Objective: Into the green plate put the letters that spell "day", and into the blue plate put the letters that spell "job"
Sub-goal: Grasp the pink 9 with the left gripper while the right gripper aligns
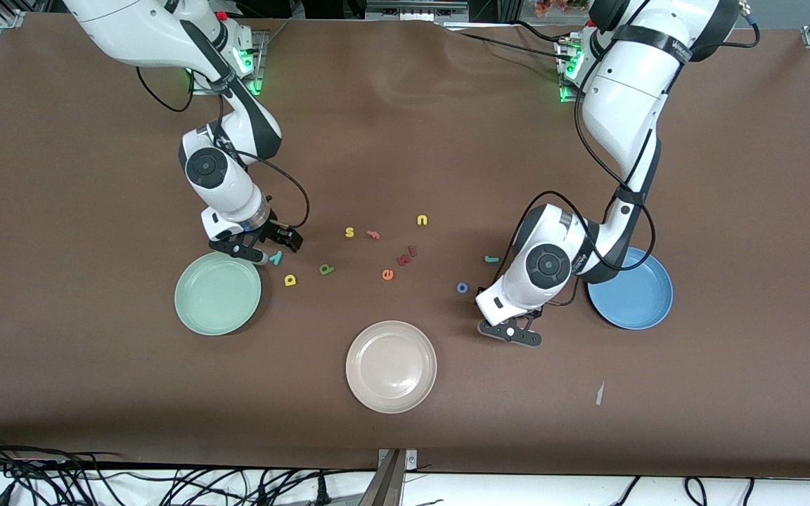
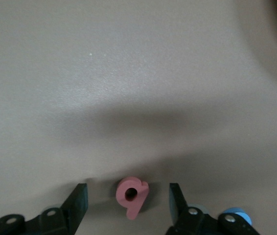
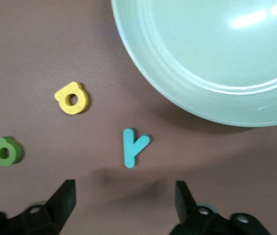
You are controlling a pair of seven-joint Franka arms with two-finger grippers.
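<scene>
Picking is the step in hand on both sides, and no letter lies in either plate yet. The left gripper is low over the table, between the cream-white plate and the blue plate. Its jaws stand open astride the salmon-red "b", with a gap on each side, so nothing is held. As I judge it, the next move is to close on the "b", lift it and carry it the short way to the blue plate. The blue "o" and the teal "j" lie just beside this arm's wrist, toward the middle of the table.

The right gripper hangs low by the rim of the green plate, jaws wide and empty. The teal "y" lies just ahead of its fingertips, not between them. It seems to need a small advance and a descent before closing. The yellow "a" and the olive-green "d" lie near the "y", apart from one another.

Room is generous. Both plates sit well in from the table edges, and each arm works at its own end. The yellow "s", the pink "f" and the orange "e" lie about the middle of the table, clear of both paths. The tightest spot is the green plate's rim, close to the "y".
</scene>
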